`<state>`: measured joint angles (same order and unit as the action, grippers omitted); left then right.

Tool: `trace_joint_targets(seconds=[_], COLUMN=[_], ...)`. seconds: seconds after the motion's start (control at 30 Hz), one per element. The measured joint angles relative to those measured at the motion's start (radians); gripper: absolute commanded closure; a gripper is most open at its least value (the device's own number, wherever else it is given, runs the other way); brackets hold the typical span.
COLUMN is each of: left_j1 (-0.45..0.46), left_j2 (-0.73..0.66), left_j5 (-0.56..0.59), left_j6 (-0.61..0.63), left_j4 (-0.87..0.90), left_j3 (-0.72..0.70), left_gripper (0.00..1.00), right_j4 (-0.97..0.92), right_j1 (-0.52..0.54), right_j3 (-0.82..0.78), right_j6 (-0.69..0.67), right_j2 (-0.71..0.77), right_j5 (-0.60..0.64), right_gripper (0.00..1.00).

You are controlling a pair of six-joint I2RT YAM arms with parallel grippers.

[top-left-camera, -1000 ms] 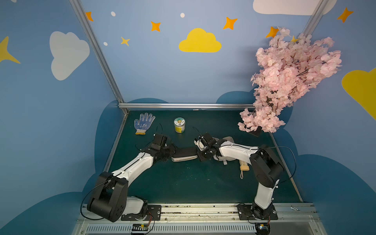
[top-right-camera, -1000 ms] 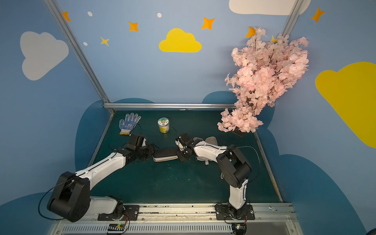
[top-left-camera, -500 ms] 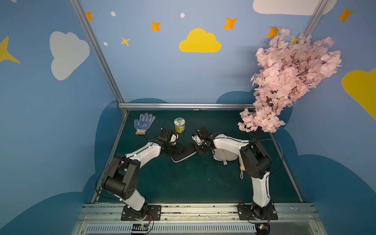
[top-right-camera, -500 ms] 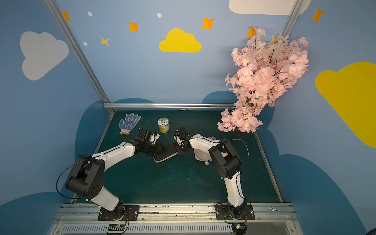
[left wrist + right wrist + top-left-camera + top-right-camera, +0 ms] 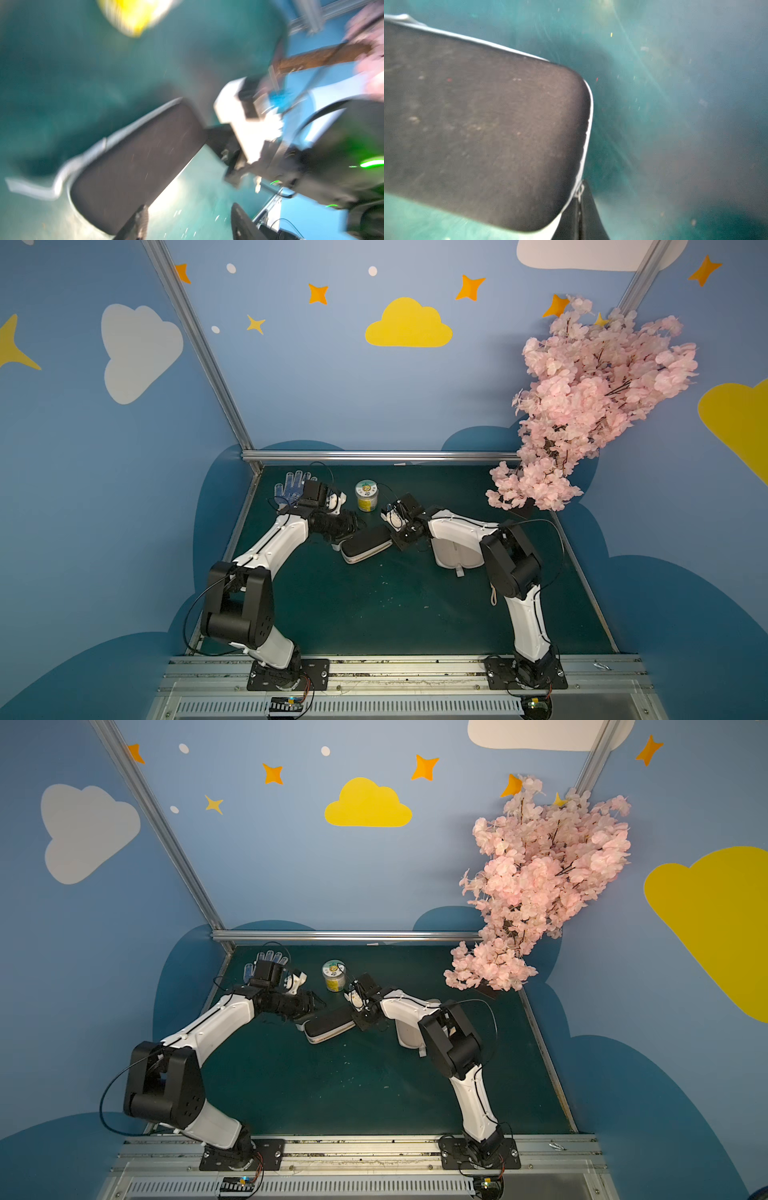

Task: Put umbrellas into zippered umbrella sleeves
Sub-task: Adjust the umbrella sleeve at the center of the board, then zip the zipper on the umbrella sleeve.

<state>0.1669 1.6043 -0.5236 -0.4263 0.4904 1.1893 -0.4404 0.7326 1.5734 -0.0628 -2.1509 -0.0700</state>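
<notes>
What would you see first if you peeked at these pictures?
The big fluffy pink blossom branch over the far right corner of the dark green table jumps out first. Next, in the middle of the table, the robot's two arms meet at a black oblong zip case. The right pincer pinches one end, and the left pincer is open near the other end.

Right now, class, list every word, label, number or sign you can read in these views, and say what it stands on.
No text reads clearly anywhere.
jar lid: round green and yellow label, print too small to read.
black sleeve: no print shows on its shell.
walls: painted clouds and stars only, no letters.
</notes>
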Motion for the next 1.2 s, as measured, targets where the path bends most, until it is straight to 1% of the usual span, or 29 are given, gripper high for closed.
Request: trace_joint_targets(seconds=[0.13, 0.23, 0.3, 0.37, 0.47, 0.6, 0.77, 0.87, 1.03, 1.2], left_j1=[0.018, 0.069, 0.116, 0.162, 0.237, 0.294, 0.318, 0.325, 0.356, 0.368], left_j2=[0.113, 0.205, 0.222, 0.216, 0.245, 0.253, 0.270, 0.292, 0.327, 0.332], left_j5=[0.036, 0.108, 0.179, 0.257, 0.384, 0.510, 0.603, 0.624, 0.676, 0.705], left_j6=[0.076, 0.134, 0.176, 0.210, 0.261, 0.306, 0.315, 0.305, 0.276, 0.256], left_j4=[0.023, 0.065, 0.080, 0.103, 0.126, 0.133, 0.122, 0.124, 0.159, 0.159], left_j3=[0.080, 0.083, 0.082, 0.107, 0.140, 0.143, 0.137, 0.148, 0.177, 0.175], left_gripper=[0.32, 0.33, 0.32, 0.31, 0.30, 0.32, 0.39, 0.44, 0.46, 0.46], right_j4=[-0.005, -0.014, -0.029, -0.034, -0.037, -0.037, -0.031, -0.026, -0.013, 0.035], right_j1=[0.000, 0.000, -0.001, -0.003, -0.003, -0.006, -0.011, -0.010, -0.011, 0.003], right_j3=[0.026, 0.043, 0.048, 0.048, 0.048, 0.048, 0.030, -0.010, -0.048, -0.093], right_j6=[-0.013, -0.004, 0.006, 0.018, 0.037, 0.056, 0.086, 0.118, 0.183, 0.251], right_j2=[-0.015, -0.024, -0.031, -0.036, -0.037, -0.037, -0.028, -0.005, 0.019, 0.042], right_j5=[-0.005, -0.013, -0.018, -0.027, -0.041, -0.054, -0.084, -0.128, -0.182, -0.207], right_gripper=[1.00, 1.00, 1.00, 1.00, 1.00, 1.00, 1.00, 1.00, 1.00, 1.00])
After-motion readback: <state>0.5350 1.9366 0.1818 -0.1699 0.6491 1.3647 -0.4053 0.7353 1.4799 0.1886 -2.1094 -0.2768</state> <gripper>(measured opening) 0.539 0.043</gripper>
